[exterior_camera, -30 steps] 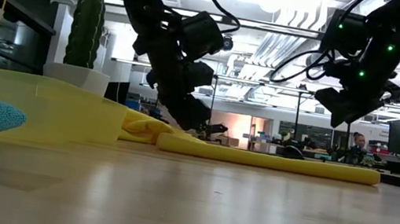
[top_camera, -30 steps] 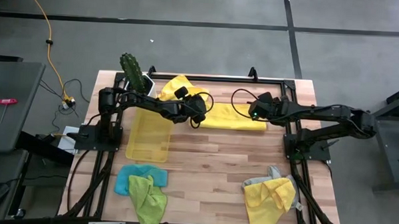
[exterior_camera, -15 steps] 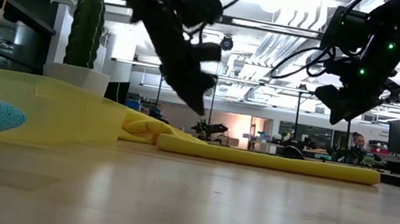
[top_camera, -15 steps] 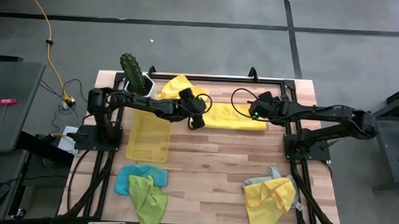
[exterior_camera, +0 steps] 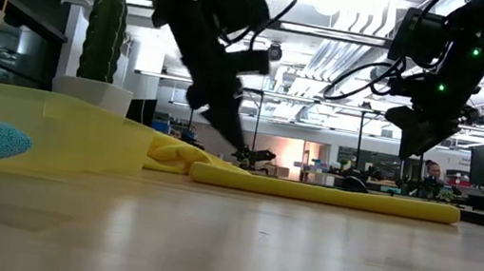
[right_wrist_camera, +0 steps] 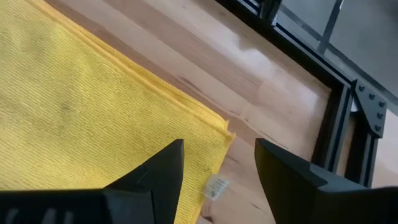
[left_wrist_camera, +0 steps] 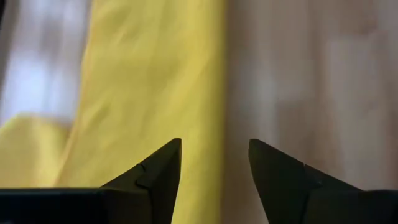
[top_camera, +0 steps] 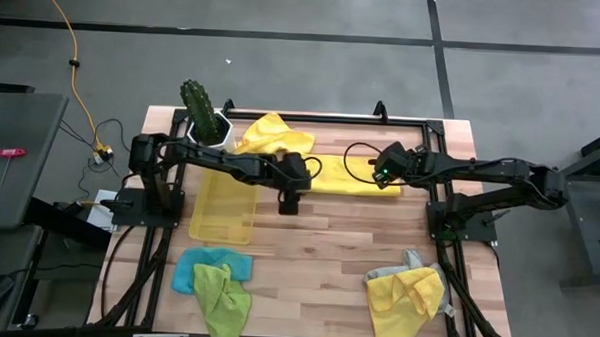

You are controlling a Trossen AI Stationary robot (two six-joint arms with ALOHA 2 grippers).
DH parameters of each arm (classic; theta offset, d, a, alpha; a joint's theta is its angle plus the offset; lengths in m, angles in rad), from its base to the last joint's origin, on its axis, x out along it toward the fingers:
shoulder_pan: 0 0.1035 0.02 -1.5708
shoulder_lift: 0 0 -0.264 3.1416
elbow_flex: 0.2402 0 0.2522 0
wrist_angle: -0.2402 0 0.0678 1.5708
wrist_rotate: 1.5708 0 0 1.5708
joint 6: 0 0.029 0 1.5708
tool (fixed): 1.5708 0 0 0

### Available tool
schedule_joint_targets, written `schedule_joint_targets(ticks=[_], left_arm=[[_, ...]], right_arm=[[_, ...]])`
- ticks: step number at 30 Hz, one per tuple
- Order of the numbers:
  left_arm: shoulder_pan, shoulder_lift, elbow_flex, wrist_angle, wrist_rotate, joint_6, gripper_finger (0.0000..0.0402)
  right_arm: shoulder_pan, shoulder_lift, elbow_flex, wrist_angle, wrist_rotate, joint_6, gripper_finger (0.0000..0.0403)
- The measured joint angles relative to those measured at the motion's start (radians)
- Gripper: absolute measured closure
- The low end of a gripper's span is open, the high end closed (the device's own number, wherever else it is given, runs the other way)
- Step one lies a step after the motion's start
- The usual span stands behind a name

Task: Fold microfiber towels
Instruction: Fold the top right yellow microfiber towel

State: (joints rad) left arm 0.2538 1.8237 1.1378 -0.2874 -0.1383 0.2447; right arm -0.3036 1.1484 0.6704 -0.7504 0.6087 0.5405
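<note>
A yellow towel (top_camera: 355, 175) lies folded into a long flat strip at the far middle of the table, and it also shows in the low view (exterior_camera: 324, 194). My left gripper (left_wrist_camera: 214, 168) hangs open above the strip's left end, over its near edge (left_wrist_camera: 211, 74), touching nothing. In the high view this left gripper (top_camera: 289, 196) sits just nearer than the strip. My right gripper (right_wrist_camera: 219, 168) hovers open over the strip's right end, above a corner (right_wrist_camera: 221, 127) with a small label. A crumpled yellow towel (top_camera: 266, 135) lies at the far left.
A translucent yellow tray (top_camera: 224, 206) lies left of centre and a potted cactus (top_camera: 204, 110) stands at the far left. Blue and lime green towels (top_camera: 214, 281) are heaped at the near left, yellow and grey ones (top_camera: 406, 292) at the near right. Bare wood lies between.
My left gripper has shifted over the folded strip's left end, swung a little toward the table's near edge and rolled at the wrist. The strip lies as before. My right gripper has stayed in place, with only a slight turn of its wrist.
</note>
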Motion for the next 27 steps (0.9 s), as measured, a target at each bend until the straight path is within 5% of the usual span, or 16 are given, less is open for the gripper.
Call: schedule_joint_targets(ticks=[6, 14, 27], left_arm=[[0.046, -0.004, 0.0, -0.174, -0.045, 0.021, 0.0235], [0.093, -0.003, 0.0, -0.16, 0.083, 0.047, 0.0242], [0.089, 0.05, 0.0, -0.165, 0.081, 0.055, 0.0243]], right_arm=[[0.011, 0.001, 0.0, 0.019, 0.0, -0.003, 0.0213], [0.011, 0.001, 0.0, 0.019, 0.0, -0.007, 0.0213], [0.011, 0.001, 0.0, 0.02, 0.0, -0.007, 0.0213]])
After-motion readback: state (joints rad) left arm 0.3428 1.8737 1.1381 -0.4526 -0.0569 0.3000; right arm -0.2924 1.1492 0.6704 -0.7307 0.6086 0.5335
